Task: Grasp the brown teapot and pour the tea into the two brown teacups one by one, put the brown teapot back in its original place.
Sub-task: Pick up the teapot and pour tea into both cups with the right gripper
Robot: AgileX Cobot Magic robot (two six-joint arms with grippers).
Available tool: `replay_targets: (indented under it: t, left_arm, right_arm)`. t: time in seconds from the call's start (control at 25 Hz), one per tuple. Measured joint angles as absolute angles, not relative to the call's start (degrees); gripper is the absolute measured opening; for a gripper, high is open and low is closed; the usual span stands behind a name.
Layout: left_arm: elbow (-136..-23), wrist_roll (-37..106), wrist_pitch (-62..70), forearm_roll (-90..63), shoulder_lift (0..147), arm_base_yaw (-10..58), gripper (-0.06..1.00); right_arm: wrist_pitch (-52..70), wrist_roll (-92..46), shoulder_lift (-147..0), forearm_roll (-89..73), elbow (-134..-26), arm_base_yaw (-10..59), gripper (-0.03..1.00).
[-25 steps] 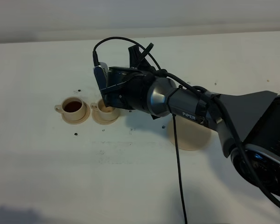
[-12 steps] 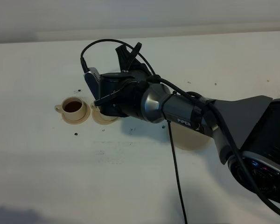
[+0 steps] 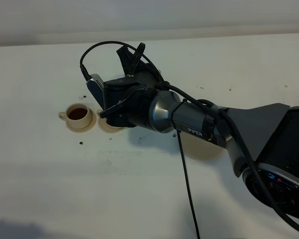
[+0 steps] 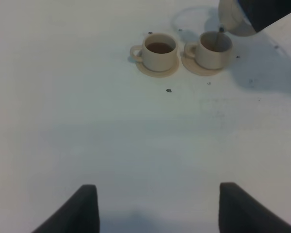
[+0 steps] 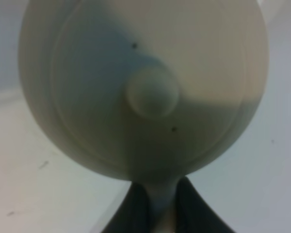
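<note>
While tipped, the round matte teapot [image 4: 231, 18] fills a squat cup [image 4: 214, 50].

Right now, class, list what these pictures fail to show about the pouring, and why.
1. Exterior high: the right arm covers the brown teapot and most of the second teacup.
2. Left wrist: the edge cuts off the teapot; the second teacup's fill is too small to judge.
3. Right wrist: the teapot fills the view, hiding its spout and everything below.
</note>
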State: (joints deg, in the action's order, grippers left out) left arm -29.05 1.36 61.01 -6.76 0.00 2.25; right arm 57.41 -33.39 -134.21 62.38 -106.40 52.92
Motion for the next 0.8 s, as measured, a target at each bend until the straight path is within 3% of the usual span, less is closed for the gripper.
replay_targets:
  t: [0.8]
  left_arm:
    - [-29.05, 1.36, 61.01, -6.76, 0.00, 2.25, 0.51]
  right_arm:
    - [57.65, -38.84, -134.21, 68.35, -106.40, 54.26, 0.09]
